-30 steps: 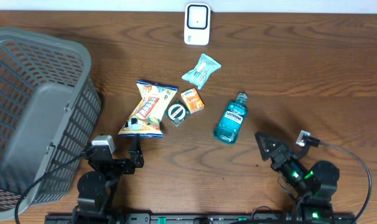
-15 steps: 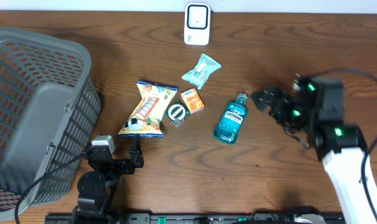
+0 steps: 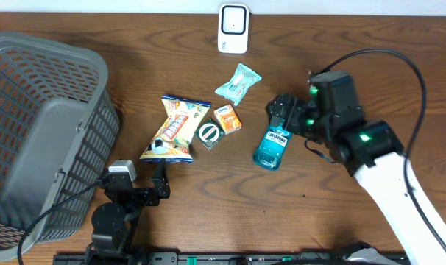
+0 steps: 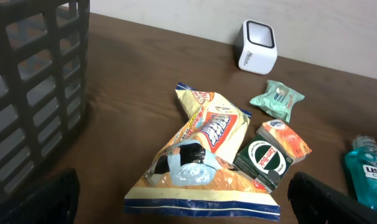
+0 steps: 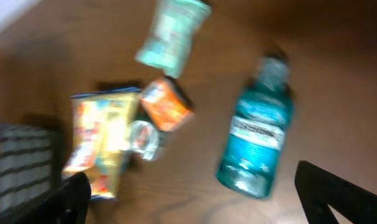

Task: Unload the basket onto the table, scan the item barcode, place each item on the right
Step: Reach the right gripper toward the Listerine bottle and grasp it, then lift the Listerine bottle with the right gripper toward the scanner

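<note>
Progress: nothing scanned yet. My right pincer (image 3: 280, 116), jaws wide and empty, hangs over the cap end of the mouthwash bottle (image 3: 273, 144) lying just beneath it; gripping, lifting and showing it to the scanner (image 3: 232, 28) beyond remain.

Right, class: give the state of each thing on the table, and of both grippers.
basket: nothing seen inside
scanner: standing
bottle: on its side, cap on
chip bag: lying flat
teal packet: lying flat
orange box: lying against dark box
dark box: lying flat
left gripper: open, empty
right gripper: open, empty, over the bottle's neck
</note>
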